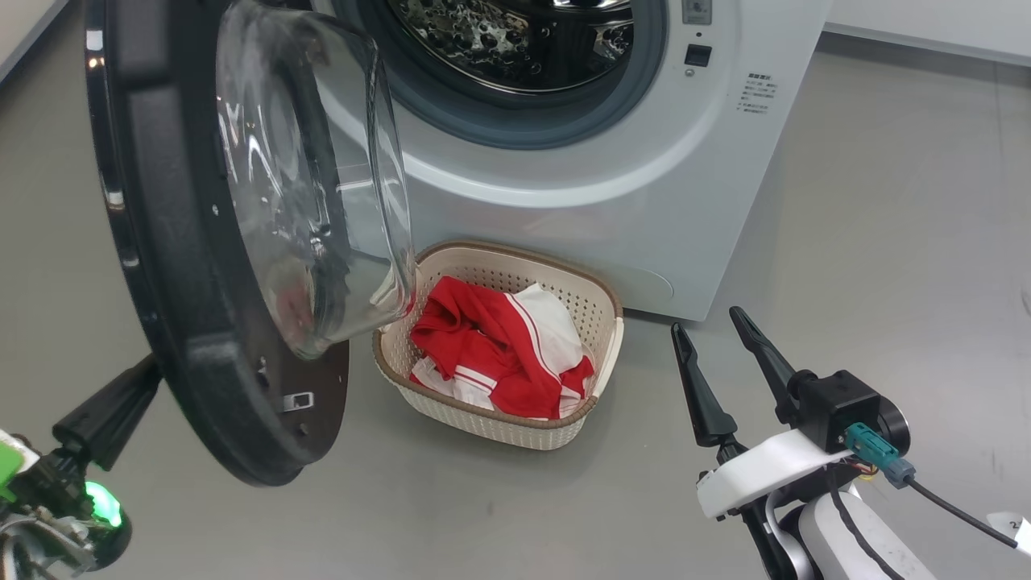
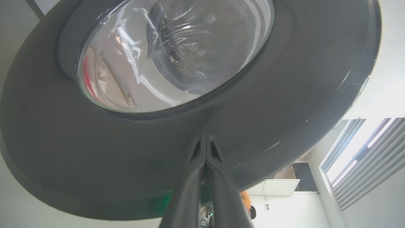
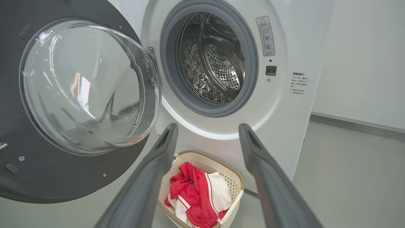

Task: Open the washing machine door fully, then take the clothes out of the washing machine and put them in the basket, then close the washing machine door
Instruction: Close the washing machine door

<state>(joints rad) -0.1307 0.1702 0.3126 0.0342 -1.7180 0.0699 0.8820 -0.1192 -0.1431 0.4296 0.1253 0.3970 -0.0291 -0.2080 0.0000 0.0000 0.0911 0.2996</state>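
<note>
- The door stands wide open, to the left of the machine.
- The clothes lie in the basket, on the floor at the foot of the machine.
- The drum looks bare, so I think the job now is to shut the door.
- The left gripper has its fingers pressed together. Its tips sit right at the door's outer side, below the glass. I cannot tell if they touch it.
- The right gripper has its fingers spread apart and holds nothing. It hangs over the floor, to the right of the basket.
- To do it well, push with the left tips on the black rim, not on the glass.
- Push slow and even, and follow the door round as it swings.
- The basket is near the door's path. Watch that the glass bowl goes over it and does not bump it.
- Keep the right arm out of the way.
- Push until the door clicks into the machine.
</note>
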